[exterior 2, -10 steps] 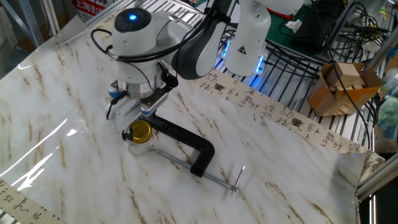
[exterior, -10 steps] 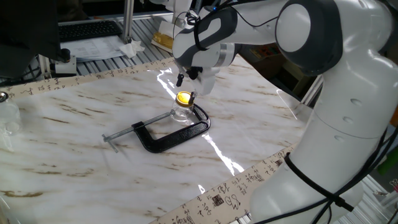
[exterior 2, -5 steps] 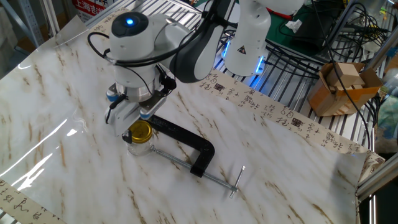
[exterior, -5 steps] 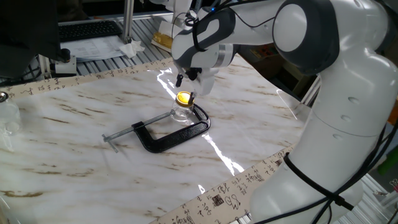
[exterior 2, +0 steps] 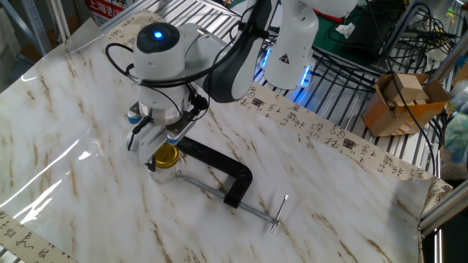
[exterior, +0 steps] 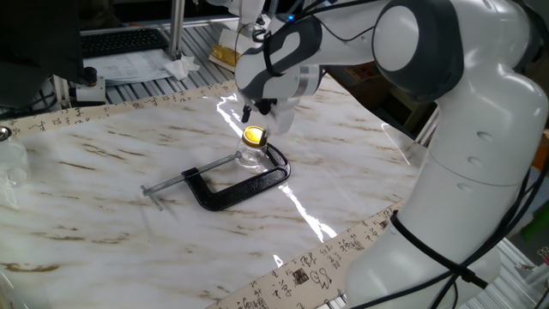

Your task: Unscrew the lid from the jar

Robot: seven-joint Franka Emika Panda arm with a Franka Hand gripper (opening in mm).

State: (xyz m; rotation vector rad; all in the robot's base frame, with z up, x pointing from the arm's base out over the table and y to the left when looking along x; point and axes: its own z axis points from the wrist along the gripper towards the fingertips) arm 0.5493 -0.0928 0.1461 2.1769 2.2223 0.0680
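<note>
The jar (exterior: 250, 157) is small, squat, clear glass and stands on the marble table inside the mouth of a black C-clamp (exterior: 243, 185). The bright yellow lid (exterior: 254, 136) sits on it. Both also show in the other fixed view, lid (exterior 2: 166, 153) on jar (exterior 2: 164, 171). My gripper (exterior: 262, 118) hangs just above the lid, pointing down. Its fingers stand apart, one on each side of the lid, and it looks open and empty (exterior 2: 158, 139).
The C-clamp's screw bar with its handle (exterior 2: 274, 213) reaches across the table. A keyboard (exterior: 124, 41) and papers lie beyond the far edge. A cardboard box (exterior 2: 398, 102) sits off the table. A clear container (exterior: 9, 167) stands at the left edge.
The gripper has come down a little closer to the lid and shifted slightly. The jar, lid and clamp have not moved.
</note>
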